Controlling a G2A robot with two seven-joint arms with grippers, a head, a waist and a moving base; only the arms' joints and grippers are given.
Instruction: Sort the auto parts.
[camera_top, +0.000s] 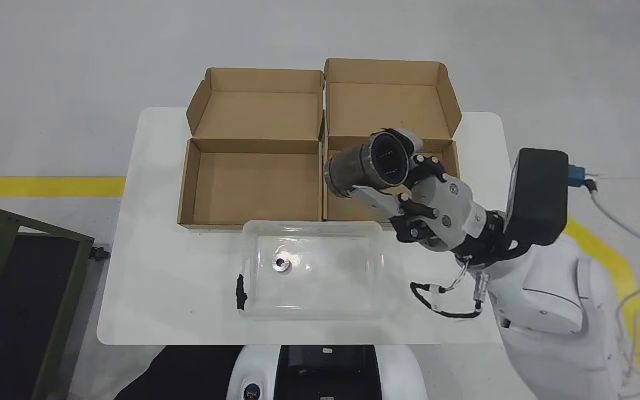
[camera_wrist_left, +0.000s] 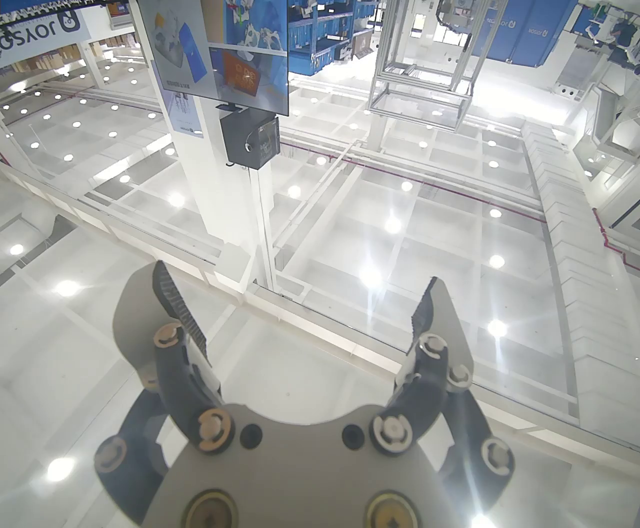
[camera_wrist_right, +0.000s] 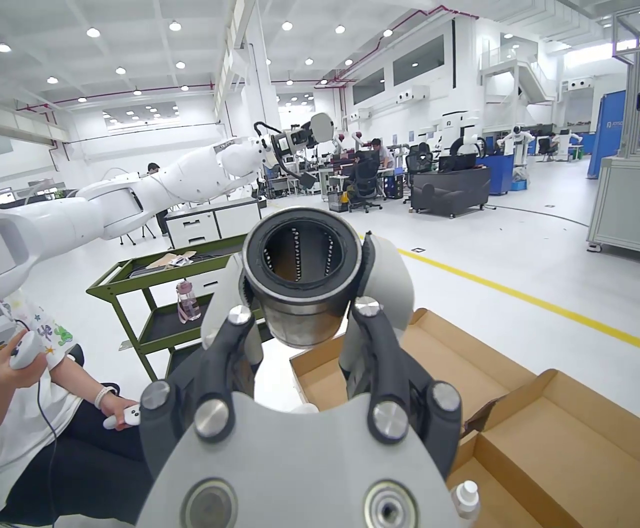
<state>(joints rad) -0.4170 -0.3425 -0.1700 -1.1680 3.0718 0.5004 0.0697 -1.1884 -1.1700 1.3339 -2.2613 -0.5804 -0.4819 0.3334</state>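
Observation:
My right gripper is shut on a large dark metal cylinder with an open bore, and holds it above the right cardboard box. In the right wrist view the cylinder sits between the two fingers of the gripper, its open end facing up and back toward the wrist camera. My left gripper is open with nothing in it and points up at the ceiling. A clear plastic tray in front of the boxes holds a small silver part. A small black part lies at the tray's left edge.
The left cardboard box stands open beside the right one, both with flaps raised at the back. A small white part lies in the box below the right wrist. A green cart stands left of the white table.

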